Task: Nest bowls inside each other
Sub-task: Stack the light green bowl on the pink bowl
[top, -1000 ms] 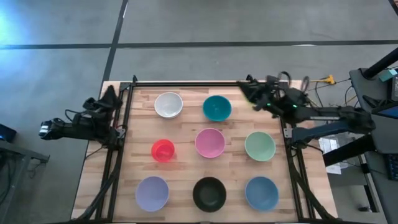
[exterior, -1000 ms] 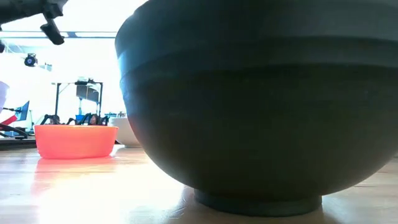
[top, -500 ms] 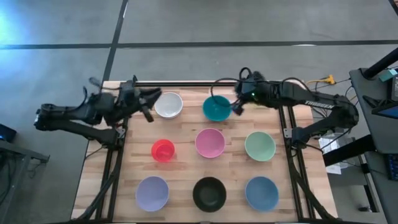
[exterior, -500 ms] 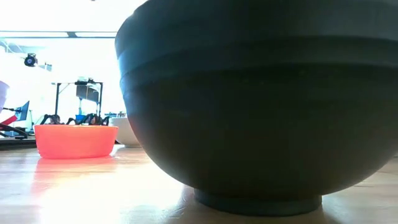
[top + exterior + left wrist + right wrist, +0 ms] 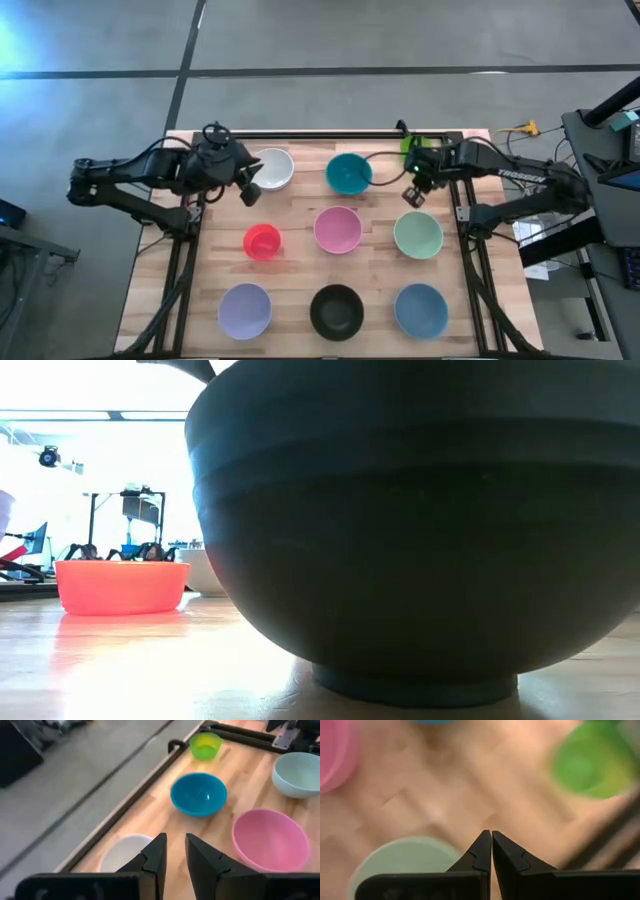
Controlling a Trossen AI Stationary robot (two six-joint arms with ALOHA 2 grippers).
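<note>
Nine bowls stand apart on their bases on the wooden table. The high view shows white [image 5: 271, 168], teal [image 5: 349, 174], red [image 5: 262, 241], pink [image 5: 338, 229], mint [image 5: 418, 235], lavender [image 5: 245, 310], black [image 5: 337, 311] and blue [image 5: 420, 310]. The small lime green bowl [image 5: 411, 146] sits at the far right, partly under the right arm. My left gripper [image 5: 248, 186] hovers at the white bowl's [image 5: 125, 855] left side, fingers slightly open [image 5: 172, 842]. My right gripper [image 5: 413, 193] is shut [image 5: 491, 834], above bare wood between the teal and mint [image 5: 400, 860] bowls, touching nothing.
A black metal frame [image 5: 300, 133] runs along the table's far edge and down both sides. In the low view the black bowl [image 5: 420, 530] fills most of the picture, with the red bowl [image 5: 122, 586] to its left. Strips of bare wood separate the bowls.
My left arm has swung in from beyond the table's left edge to the white bowl's left side. My right arm moved from the far right corner toward the teal bowl, then back right and nearer, between the teal and mint bowls. No bowl has moved.
</note>
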